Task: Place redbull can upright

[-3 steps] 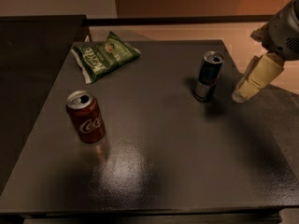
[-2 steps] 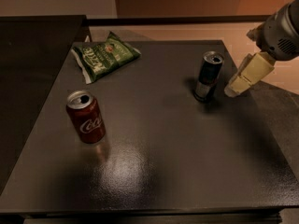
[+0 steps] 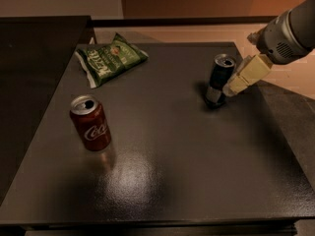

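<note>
The redbull can (image 3: pixel 218 81) stands upright on the dark table (image 3: pixel 162 156) at the right rear, slim, dark blue above and silver below, with a silver top. My gripper (image 3: pixel 232 88) comes in from the upper right on a grey arm (image 3: pixel 290 31). Its cream-coloured tip is right beside the can's right side, at about mid-height, touching or nearly touching it.
A red cola can (image 3: pixel 90 123) stands upright at the left front of the table. A green chip bag (image 3: pixel 110 58) lies at the left rear. A pale floor shows beyond the table's far and right edges.
My gripper has moved left toward the redbull can and now sits right against its right side. The can has stayed upright in place.
</note>
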You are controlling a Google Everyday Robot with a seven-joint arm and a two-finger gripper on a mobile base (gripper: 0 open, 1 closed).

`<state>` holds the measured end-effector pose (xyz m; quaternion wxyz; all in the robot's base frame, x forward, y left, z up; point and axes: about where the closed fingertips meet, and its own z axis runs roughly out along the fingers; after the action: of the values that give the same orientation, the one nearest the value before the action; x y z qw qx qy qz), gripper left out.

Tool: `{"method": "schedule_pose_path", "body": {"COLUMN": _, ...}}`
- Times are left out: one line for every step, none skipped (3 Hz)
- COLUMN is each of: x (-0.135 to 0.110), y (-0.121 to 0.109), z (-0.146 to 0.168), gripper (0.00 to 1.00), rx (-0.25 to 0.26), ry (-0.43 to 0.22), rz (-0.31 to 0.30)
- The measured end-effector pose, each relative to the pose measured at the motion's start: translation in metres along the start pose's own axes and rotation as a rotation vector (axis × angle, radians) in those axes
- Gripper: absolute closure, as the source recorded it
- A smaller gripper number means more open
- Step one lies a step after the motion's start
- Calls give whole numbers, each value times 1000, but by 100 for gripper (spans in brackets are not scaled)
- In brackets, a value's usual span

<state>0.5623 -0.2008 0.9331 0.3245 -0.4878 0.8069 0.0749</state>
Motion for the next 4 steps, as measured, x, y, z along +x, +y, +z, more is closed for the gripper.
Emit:
{"method": "schedule_pose_path", "body": {"x": -5, "y": 0, "z": 12, "gripper": 0, "rx": -25, "ry": -27, "rz": 10}}
{"method": "schedule_pose_path", "body": {"x": -8, "y": 3, "z": 20, "gripper": 14, "rx": -49, "ry": -41, "rz": 13}}
{"method": "schedule_pose_path", "body": {"x": -8, "y": 6, "z": 22, "gripper": 33, "rx": -69, "ry": -55, "rz": 19}}
{"method": "schedule_pose_path", "body": {"x": -10, "y": 9, "z": 19, "gripper": 57, "rx": -93, "ry": -82, "rz": 26}}
